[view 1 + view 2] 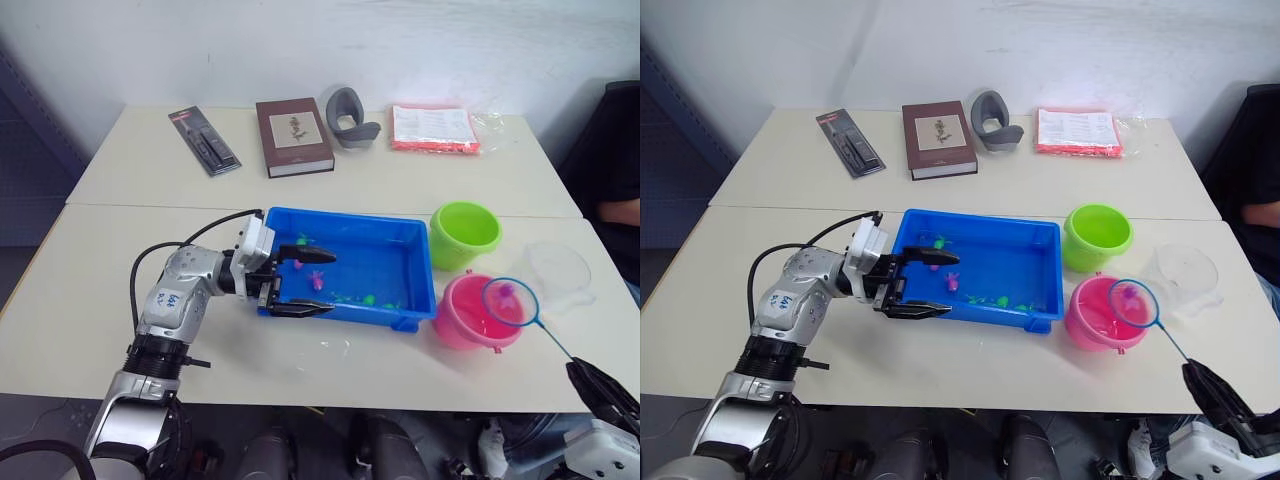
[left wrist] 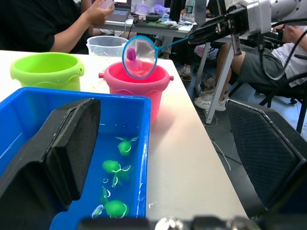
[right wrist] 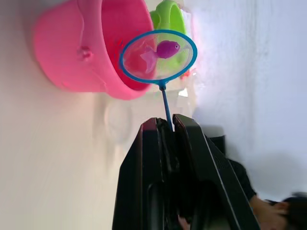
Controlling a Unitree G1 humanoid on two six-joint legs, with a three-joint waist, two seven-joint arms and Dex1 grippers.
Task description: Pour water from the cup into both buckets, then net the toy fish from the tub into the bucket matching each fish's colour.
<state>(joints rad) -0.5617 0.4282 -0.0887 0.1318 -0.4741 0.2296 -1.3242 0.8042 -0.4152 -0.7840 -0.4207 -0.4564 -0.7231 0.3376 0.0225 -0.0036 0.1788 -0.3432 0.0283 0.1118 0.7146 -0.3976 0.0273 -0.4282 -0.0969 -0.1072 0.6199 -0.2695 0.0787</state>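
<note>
Down at the near edge, the right claw (image 3: 167, 125) is clenched on the thin blue handle of the net (image 1: 510, 302), whose round blue hoop hangs over the pink bucket (image 1: 472, 315) with one tiny pink fish (image 3: 167, 49) in its mesh. Beside that sit the lime green bucket (image 1: 464, 233) and the clear cup (image 1: 558, 272). Wide apart, the left claw (image 1: 299, 281) straddles the near left wall of the bright blue tub (image 1: 415, 262), where little green fish (image 2: 112, 166) lie in shallow water.

Net (image 1: 510, 303) over bucket (image 1: 470, 318), right of tub (image 1: 395, 236)
</note>
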